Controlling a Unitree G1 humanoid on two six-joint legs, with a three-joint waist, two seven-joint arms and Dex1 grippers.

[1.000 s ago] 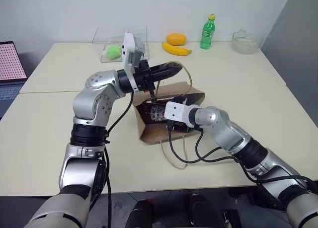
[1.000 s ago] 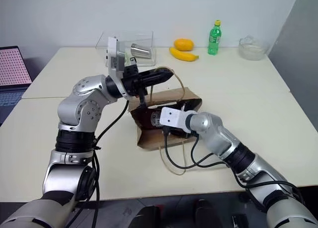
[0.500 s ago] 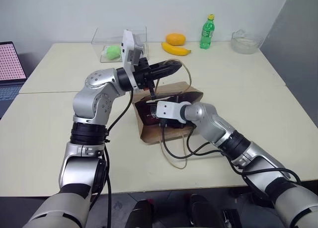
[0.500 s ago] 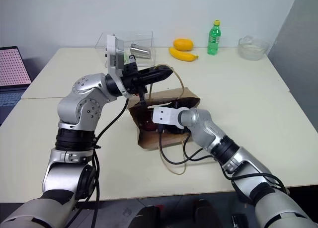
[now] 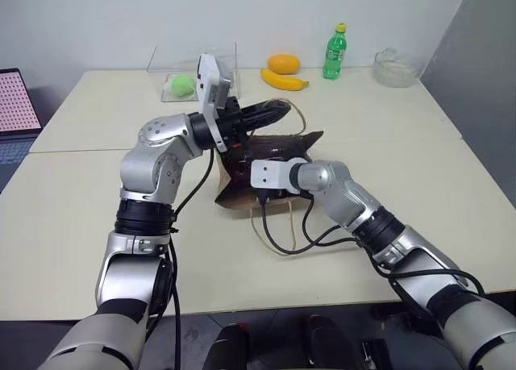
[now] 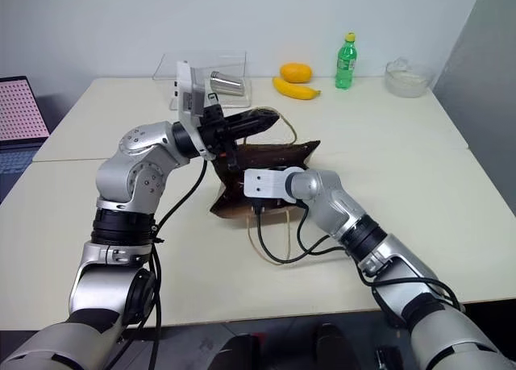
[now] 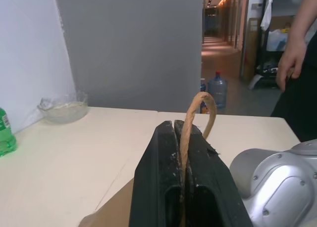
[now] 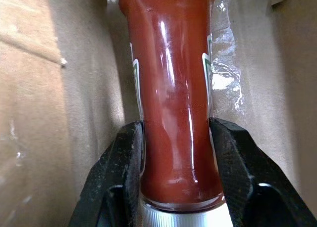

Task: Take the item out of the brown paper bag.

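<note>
The brown paper bag (image 5: 266, 172) is lying on the worktop (image 5: 81, 217). The left end effector (image 7: 182, 138) is pinching the bag's loop handle (image 7: 198, 111). Inside the bag, the right end effector (image 8: 176, 153) is gripping the red bottle (image 8: 171, 88).

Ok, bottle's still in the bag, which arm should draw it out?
Right. Its claw already brackets the red bottle inside the brown paper bag; the left claw is busy pinching the bag's handle.

Silver jointed arms, black fingers (image 8: 233, 162), looping black cables.
</note>
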